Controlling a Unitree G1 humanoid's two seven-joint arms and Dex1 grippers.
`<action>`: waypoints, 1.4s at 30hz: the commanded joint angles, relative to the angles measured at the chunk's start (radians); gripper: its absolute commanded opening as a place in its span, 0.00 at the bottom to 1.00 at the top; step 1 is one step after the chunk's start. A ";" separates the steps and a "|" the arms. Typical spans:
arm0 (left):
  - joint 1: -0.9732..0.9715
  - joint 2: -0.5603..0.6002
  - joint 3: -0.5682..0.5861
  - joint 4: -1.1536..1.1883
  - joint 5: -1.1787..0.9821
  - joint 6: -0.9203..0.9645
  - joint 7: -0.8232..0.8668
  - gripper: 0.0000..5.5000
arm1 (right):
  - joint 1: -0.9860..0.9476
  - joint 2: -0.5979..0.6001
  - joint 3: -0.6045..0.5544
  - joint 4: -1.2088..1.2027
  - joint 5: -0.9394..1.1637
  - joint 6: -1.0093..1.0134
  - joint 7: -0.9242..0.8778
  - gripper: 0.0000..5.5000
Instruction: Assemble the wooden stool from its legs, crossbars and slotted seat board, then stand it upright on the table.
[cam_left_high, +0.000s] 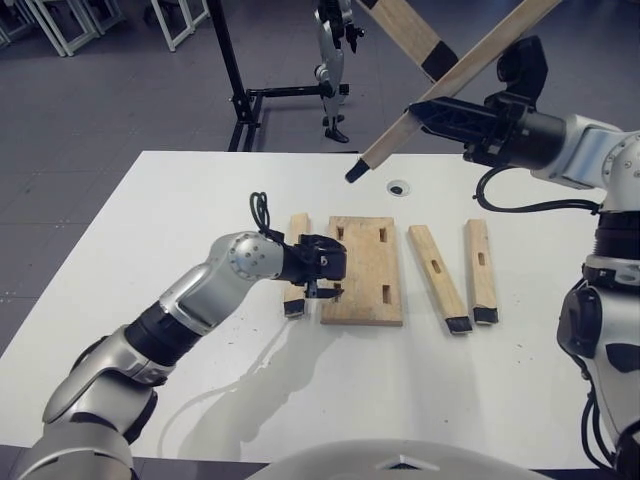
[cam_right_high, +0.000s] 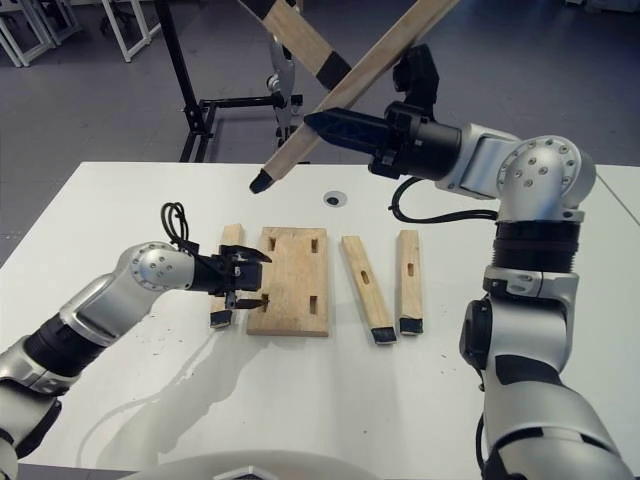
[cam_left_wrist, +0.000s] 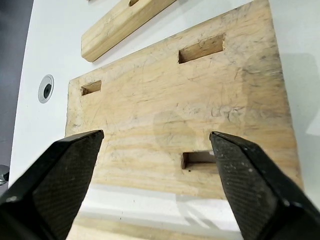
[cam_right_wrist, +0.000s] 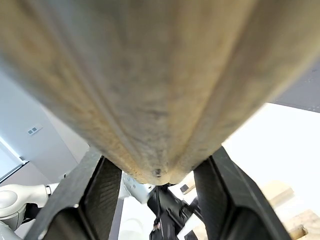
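Seat board (cam_left_high: 362, 270): this pale rectangular wooden slab is lying flat near the middle of the white table (cam_left_high: 150, 230), with one loose leg on its left and two on its right.
Left gripper (cam_left_high: 323, 291): it is hovering low over the board's left edge with its fingers spread wide and gripping nothing. Its black fingertips (cam_left_wrist: 65, 165) are straddling the near slot.
Right gripper (cam_right_high: 322, 124): it is clamping a long pale wooden leg with a black tip (cam_left_high: 450, 82), holding it high and tilted above the table's far side. A black-banded wooden piece (cam_left_high: 410, 32) is crossing it higher up, and I cannot tell whether the two are joined.
Risk, board: a pinch on one edge is likely to send the board sliding on the smooth top and into the short pale leg (cam_left_high: 298, 228) just beside it.
Risk, raised leg: much of its length is hanging beyond the fingers, so it may be twisting in the grip. Coming in tilted, its end could jam in a slot.
Board's look: four rectangular slots are showing, two toward each end, in scuffed, grainy wood.
Other legs: two pale slotted legs with black tips (cam_left_high: 437, 265) (cam_left_high: 480, 258) are lying right of the board, apart from it.
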 joint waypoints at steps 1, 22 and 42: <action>0.005 -0.014 -0.018 0.059 0.091 -0.072 0.004 0.72 | -0.029 0.013 -0.017 -0.021 0.006 -0.001 -0.013 0.37; 0.202 0.273 -0.036 0.128 0.251 -0.403 -0.236 0.72 | 0.057 -0.035 0.093 -0.061 -0.111 -0.091 0.071 0.37; 0.103 0.208 0.035 0.440 0.267 -0.912 -0.143 0.72 | 0.083 0.128 0.469 0.548 -0.668 -0.674 0.338 0.37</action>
